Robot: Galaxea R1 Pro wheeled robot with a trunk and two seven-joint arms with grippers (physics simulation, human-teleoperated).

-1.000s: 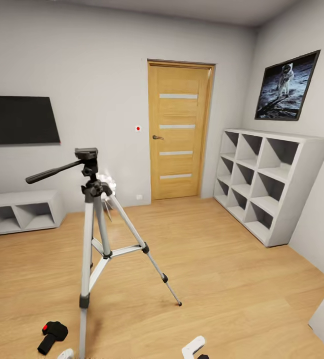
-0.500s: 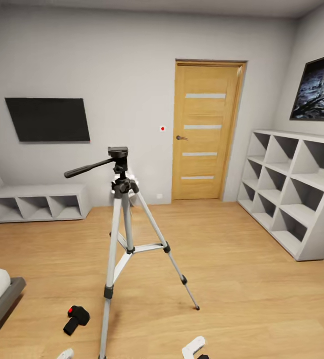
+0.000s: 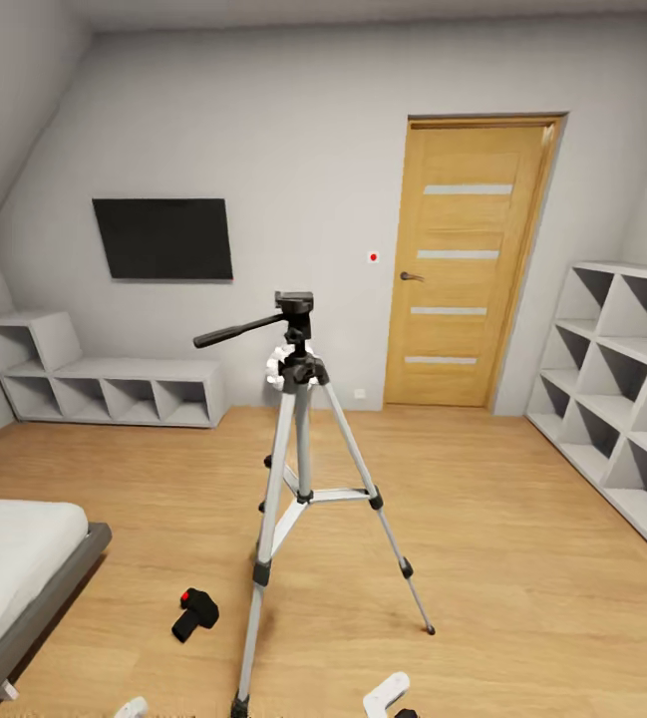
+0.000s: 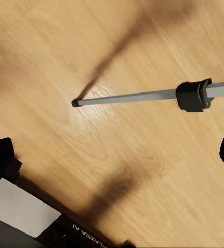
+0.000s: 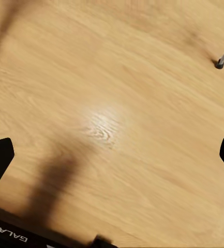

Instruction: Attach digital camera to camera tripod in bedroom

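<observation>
Head view has the tripod [image 3: 298, 469] standing mid-floor [image 3: 522, 558], camera [image 3: 195, 612] lying left of it; wrist views show both grippers [image 4: 112, 155] [image 5: 112, 155] spread over bare boards.

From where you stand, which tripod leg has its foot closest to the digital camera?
The near leg of the camera tripod, slanting toward the picture's bottom edge; the digital camera lies on the floor just left of it.
</observation>
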